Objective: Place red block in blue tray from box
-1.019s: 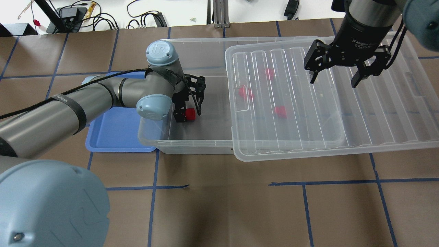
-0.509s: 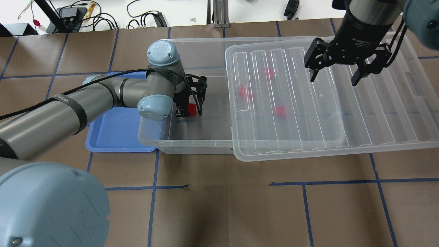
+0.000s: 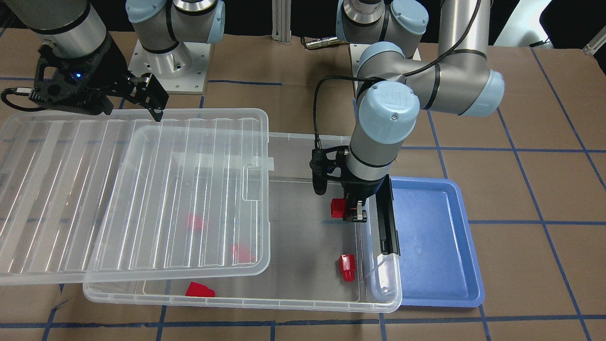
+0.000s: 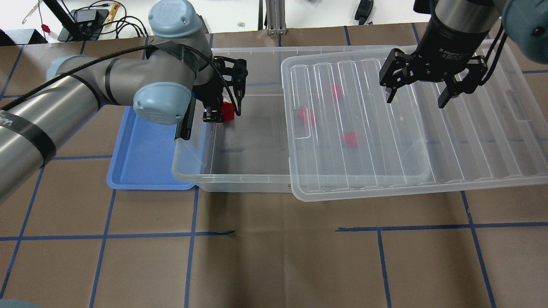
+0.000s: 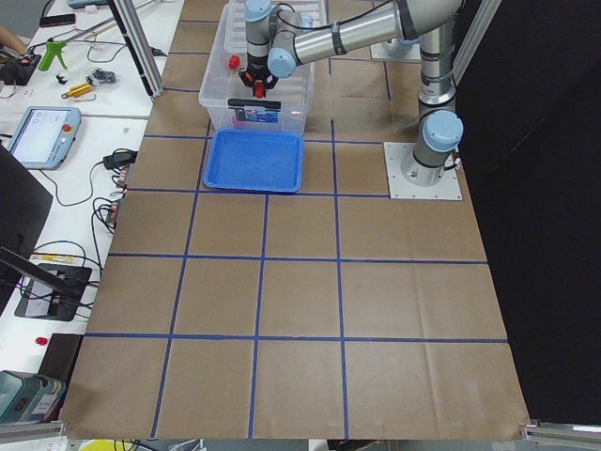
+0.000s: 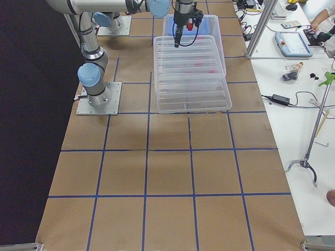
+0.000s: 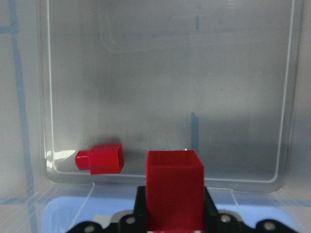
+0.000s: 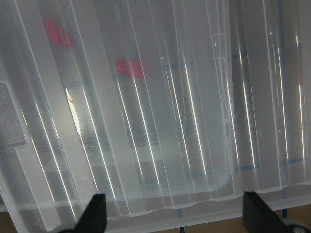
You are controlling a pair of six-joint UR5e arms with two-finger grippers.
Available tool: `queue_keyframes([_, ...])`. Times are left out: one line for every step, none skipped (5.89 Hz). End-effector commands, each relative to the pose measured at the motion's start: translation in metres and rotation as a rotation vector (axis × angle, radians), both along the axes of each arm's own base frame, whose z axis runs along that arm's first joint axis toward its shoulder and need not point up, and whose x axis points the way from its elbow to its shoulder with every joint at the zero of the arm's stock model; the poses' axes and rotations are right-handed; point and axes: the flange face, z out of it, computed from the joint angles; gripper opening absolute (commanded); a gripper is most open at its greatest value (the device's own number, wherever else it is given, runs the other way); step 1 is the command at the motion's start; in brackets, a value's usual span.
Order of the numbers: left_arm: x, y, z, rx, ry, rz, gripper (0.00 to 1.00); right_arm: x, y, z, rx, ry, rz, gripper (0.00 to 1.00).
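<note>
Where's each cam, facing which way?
Front-facing: across table, facing left arm, right arm.
Overhead: behind both arms, down on box.
Exterior left: blue tray end; left arm near.
Exterior right: lid end; right arm near.
Left wrist: into box; left end effector gripping red block.
Right wrist: onto lid; right end effector open.
Shared: front, overhead both show that block.

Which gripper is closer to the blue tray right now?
Left. The left gripper, shut on the red block, is above the end of the box that sits beside the blue tray. The right gripper hangs open over the lid at the box's far end.
</note>
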Motion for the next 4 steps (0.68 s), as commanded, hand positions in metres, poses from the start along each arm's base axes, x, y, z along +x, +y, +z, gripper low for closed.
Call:
queue_keyframes([0.079, -0.002, 0.061, -0.006, 0.003, 0.126, 0.10, 0.000, 0.000, -0.001, 0.001, 0.000, 0.001, 1.00])
queue_keyframes([0.150, -0.009, 0.052, 0.008, 0.007, 0.101, 0.09, 0.000, 0.000, -0.001, 0.001, 0.000, 0.001, 1.00])
queue_keyframes([0.188, -0.017, 0.033, 0.028, 0.000, 0.017, 0.09, 0.000, 0.000, -0.001, 0.001, 0.000, 0.001, 1.00])
queue_keyframes([0.193, -0.020, 0.004, 0.038, 0.002, -0.043, 0.09, -0.005, -0.002, -0.004, 0.005, 0.003, 0.007, 1.00])
